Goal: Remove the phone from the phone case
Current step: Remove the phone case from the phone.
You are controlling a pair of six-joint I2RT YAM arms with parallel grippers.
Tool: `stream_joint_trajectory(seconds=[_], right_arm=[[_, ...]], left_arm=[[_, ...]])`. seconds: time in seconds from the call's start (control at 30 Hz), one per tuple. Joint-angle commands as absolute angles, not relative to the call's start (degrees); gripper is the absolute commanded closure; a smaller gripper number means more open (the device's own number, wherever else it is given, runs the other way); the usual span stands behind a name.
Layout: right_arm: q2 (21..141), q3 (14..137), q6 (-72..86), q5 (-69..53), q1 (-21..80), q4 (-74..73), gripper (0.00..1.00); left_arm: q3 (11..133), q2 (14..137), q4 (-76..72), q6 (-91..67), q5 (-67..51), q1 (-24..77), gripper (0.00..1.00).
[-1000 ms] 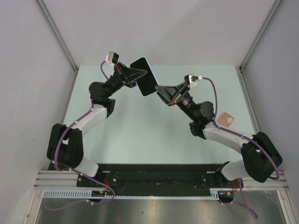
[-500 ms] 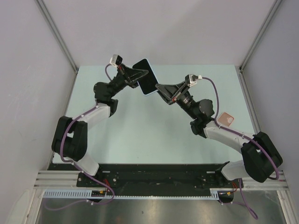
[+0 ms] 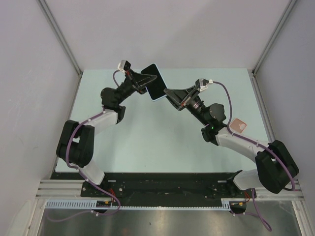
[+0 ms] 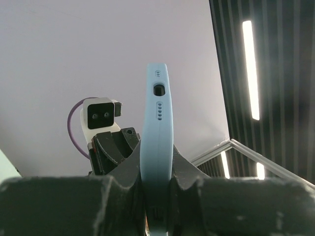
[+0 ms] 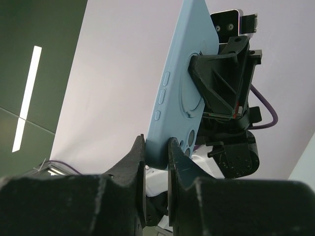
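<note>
The phone [image 3: 154, 82] sits in its light blue case and is held in the air above the far middle of the table, dark screen up. My left gripper [image 3: 146, 82] is shut on the case from the left; the left wrist view shows the case's bottom edge [image 4: 156, 142] clamped between both fingers. My right gripper [image 3: 167, 92] is shut on the case's near right corner; the right wrist view shows the case's blue back [image 5: 184, 81] with camera holes, its corner pinched between the fingers.
A small pinkish-orange square object [image 3: 238, 125] lies on the pale green table [image 3: 147, 142] at the right, close to the right arm. Grey walls stand on the left, right and back sides.
The left arm has shifted slightly right and its wrist has turned, carrying the phone a little to the right. The right gripper has stayed on the case's corner.
</note>
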State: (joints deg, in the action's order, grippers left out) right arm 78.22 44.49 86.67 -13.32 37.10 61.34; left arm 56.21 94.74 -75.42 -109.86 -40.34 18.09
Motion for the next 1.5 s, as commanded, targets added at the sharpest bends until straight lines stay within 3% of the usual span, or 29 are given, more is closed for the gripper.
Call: stream_joint_trajectory(seconds=[0.0,0.23,0.53,0.8,0.93,0.97,1.1,1.2,1.3,1.47], right_arm=[[72.8,49.1,90.4,-13.4,37.6,91.8,1.00],[74.4,48.2,88.5,-14.2,38.5,91.8,0.98],[73.5,46.9,88.2,-14.2,37.3,91.8,0.84],[73.7,46.6,88.6,-14.1,37.3,91.8,0.78],[74.1,46.5,89.0,-14.0,37.4,91.8,0.56],[74.0,46.5,88.9,-14.0,37.3,91.8,0.56],[73.7,46.1,88.8,-13.7,37.3,91.8,0.65],[73.8,45.9,88.8,-13.6,37.2,91.8,0.87],[74.4,46.0,88.9,-14.0,37.2,91.8,1.00],[76.3,44.3,92.8,-12.8,37.3,91.8,1.00]], left_arm=[[56.4,94.8,-99.0,-111.7,-38.9,18.3,1.00],[56.8,92.2,-98.9,-112.7,-38.6,18.2,1.00],[55.5,91.8,-98.9,-112.5,-38.4,18.1,1.00],[55.4,91.6,-98.9,-112.5,-38.4,18.0,1.00],[55.2,91.6,-98.9,-112.4,-38.2,18.0,1.00],[55.1,91.6,-98.9,-112.3,-38.3,18.0,1.00],[55.2,91.7,-98.9,-112.5,-38.2,18.0,1.00],[55.5,91.6,-98.9,-112.5,-38.2,18.0,1.00],[55.7,91.4,-98.9,-112.6,-38.1,18.0,1.00],[56.6,90.4,-98.9,-113.3,-38.2,18.0,1.00]])
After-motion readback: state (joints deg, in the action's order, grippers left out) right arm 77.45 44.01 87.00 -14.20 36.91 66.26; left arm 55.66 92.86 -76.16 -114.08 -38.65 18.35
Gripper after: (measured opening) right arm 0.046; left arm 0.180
